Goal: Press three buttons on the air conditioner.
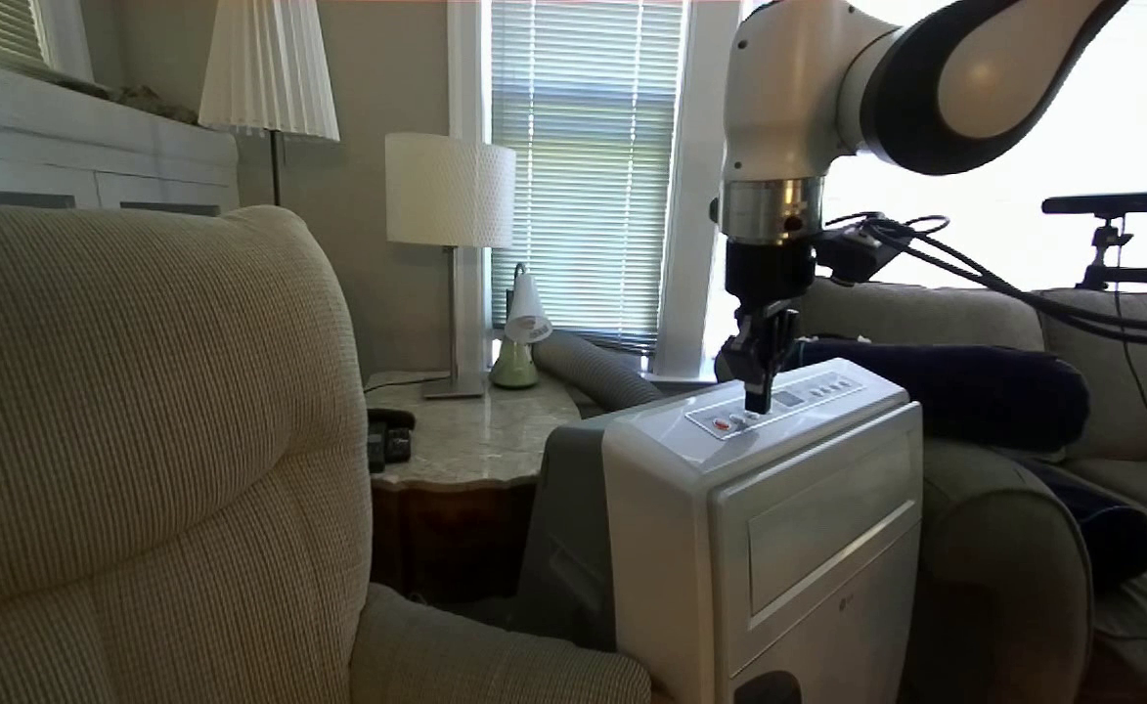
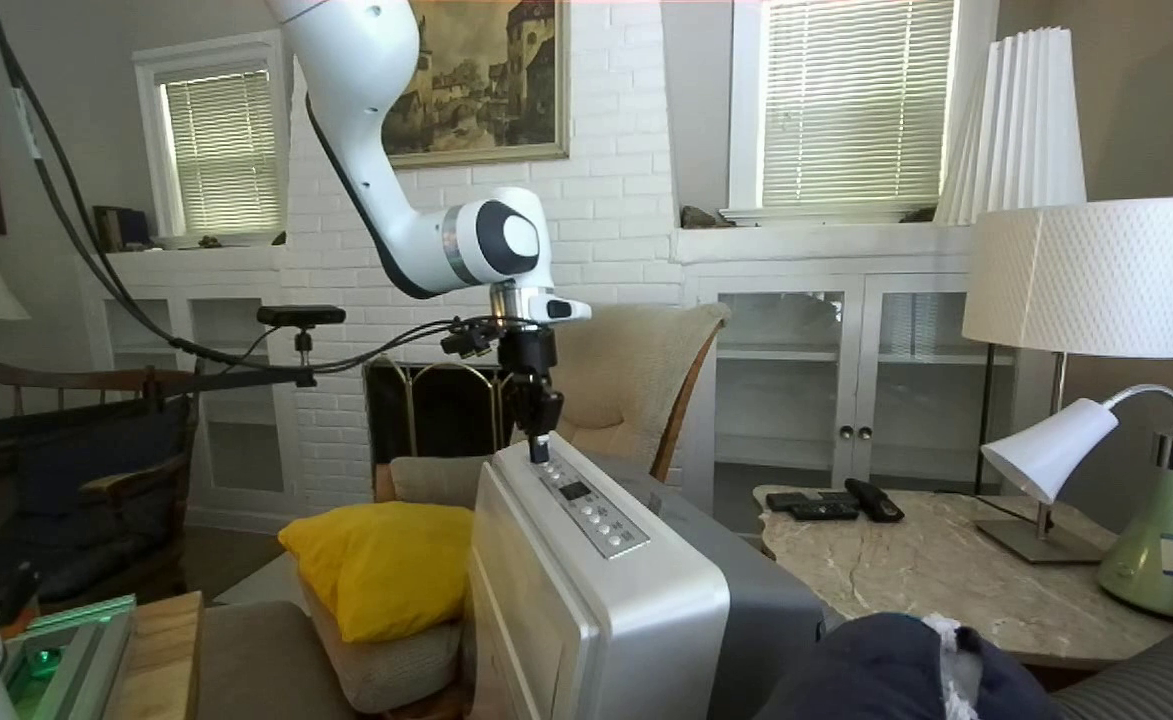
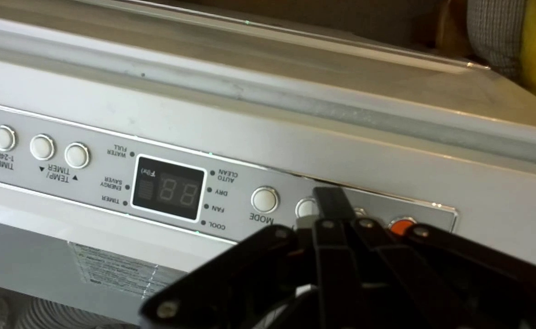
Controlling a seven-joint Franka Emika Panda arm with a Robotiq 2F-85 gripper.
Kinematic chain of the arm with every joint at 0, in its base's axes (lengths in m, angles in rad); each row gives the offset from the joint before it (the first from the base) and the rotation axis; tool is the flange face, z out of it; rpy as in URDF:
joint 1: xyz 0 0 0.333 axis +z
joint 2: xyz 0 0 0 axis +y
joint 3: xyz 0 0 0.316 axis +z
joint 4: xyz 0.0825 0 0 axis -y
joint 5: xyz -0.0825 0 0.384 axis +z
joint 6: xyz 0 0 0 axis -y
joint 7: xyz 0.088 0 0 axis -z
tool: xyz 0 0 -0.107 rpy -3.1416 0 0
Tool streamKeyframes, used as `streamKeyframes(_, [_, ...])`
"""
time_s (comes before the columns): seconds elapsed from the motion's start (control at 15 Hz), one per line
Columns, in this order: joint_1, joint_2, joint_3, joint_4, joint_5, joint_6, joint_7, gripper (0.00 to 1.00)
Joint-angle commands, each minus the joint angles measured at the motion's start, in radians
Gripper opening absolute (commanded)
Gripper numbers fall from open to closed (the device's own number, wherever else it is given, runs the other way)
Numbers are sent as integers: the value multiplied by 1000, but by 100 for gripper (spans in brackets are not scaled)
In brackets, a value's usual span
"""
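Pinched together with nothing in it, perhaps to make one firm prod, the gripper (image 1: 758, 401) points down at the upturned control strip (image 3: 236, 202) of a white portable air conditioner (image 1: 778, 538), lower center in both exterior views. In the wrist view, it sits between the MODE button (image 3: 264, 199) and the orange button (image 3: 400, 225), apparently lined up to press; contact I cannot judge.

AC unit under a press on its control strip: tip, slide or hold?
The air conditioner looks bulky and boxy, so probably heavy and slow to slide. With the gripper pointing down at the control strip, tipping seems unlikely. Its smooth sheen hints at slipperiness.
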Motion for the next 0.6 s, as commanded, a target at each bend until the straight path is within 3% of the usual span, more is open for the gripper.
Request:
streamKeyframes(0.0, [0, 21, -6, 23, 5, 0, -8, 0])
streamKeyframes(0.53, [0, 25, -10, 23, 5, 6, -7, 0])
